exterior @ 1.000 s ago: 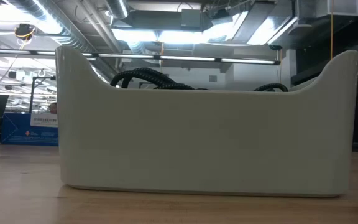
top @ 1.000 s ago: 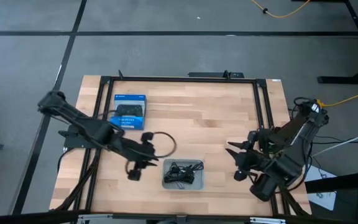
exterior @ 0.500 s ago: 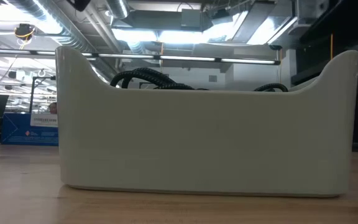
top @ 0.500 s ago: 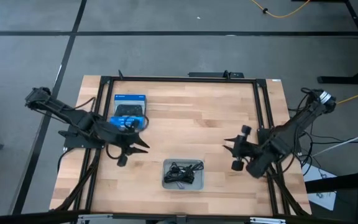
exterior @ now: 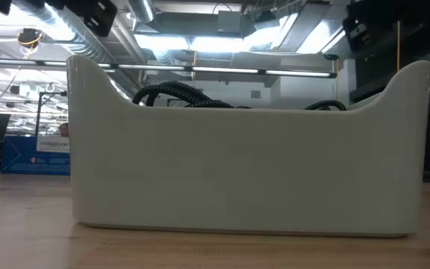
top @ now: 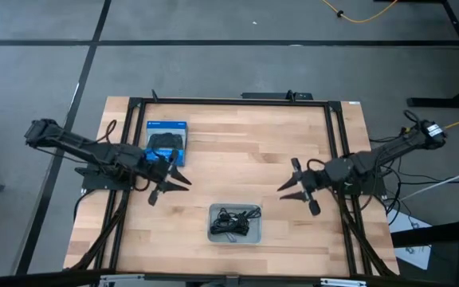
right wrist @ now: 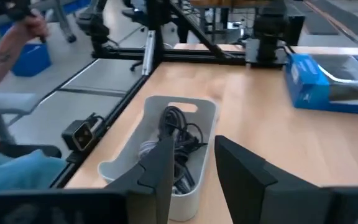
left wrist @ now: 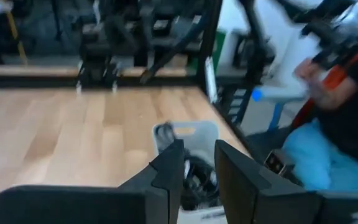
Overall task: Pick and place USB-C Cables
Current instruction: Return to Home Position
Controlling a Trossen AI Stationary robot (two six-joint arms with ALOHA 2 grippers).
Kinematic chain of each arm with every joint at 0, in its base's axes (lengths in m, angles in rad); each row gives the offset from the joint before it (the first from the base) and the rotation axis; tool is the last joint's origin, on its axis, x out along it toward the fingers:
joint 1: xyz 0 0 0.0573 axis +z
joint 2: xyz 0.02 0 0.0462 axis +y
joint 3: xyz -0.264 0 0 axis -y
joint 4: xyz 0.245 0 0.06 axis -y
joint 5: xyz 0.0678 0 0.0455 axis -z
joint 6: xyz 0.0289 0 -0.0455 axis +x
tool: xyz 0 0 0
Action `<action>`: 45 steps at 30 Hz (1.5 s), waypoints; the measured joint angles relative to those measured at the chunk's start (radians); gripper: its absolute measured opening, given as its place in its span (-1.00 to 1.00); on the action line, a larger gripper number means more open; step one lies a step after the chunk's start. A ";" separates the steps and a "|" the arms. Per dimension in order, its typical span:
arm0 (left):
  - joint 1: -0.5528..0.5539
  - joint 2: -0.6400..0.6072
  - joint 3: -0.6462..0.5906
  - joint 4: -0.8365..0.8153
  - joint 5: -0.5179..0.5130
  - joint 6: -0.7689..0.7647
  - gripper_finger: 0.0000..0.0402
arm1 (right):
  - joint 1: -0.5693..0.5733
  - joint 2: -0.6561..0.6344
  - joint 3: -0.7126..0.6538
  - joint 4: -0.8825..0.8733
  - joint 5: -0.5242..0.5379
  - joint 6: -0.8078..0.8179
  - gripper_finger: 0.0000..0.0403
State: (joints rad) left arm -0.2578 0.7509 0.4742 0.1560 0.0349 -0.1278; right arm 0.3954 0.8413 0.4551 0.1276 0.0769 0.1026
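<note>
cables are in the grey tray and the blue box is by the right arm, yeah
No: the high view shows the blue cardboard controller box by the left arm, not the right. The thin coiled cables do lie in the grey plastic tray.

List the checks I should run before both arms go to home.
1. The left gripper open and empty: ok.
2. The right gripper open and empty: ok.
3. The cables lie inside the grey tray: ok.
4. All three cables are in there: cannot tell, they are tangled together.
5. Both grippers are away from the tray: ok.
6. The person close by is out of the arms' way: cannot tell.
</note>
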 joint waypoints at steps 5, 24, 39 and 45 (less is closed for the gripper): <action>0.051 -0.078 -0.136 0.172 0.109 -0.052 -0.58 | -0.058 -0.050 -0.017 -0.035 -0.102 0.023 -0.40; 0.063 -0.204 -0.464 0.491 0.035 -0.063 -0.59 | -0.085 -0.442 -0.166 -0.177 -0.071 0.077 -0.40; 0.120 -0.204 -0.466 0.448 -0.027 0.060 -0.59 | -0.085 -0.712 -0.200 -0.320 -0.015 0.076 -0.40; 0.211 -0.259 -0.466 0.354 0.044 0.001 -0.59 | -0.085 -0.783 -0.200 -0.405 -0.015 0.100 -0.40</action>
State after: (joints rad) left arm -0.0471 0.4916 0.0078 0.5098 0.0787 -0.1270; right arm 0.3107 0.0588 0.2550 -0.2771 0.0616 0.2026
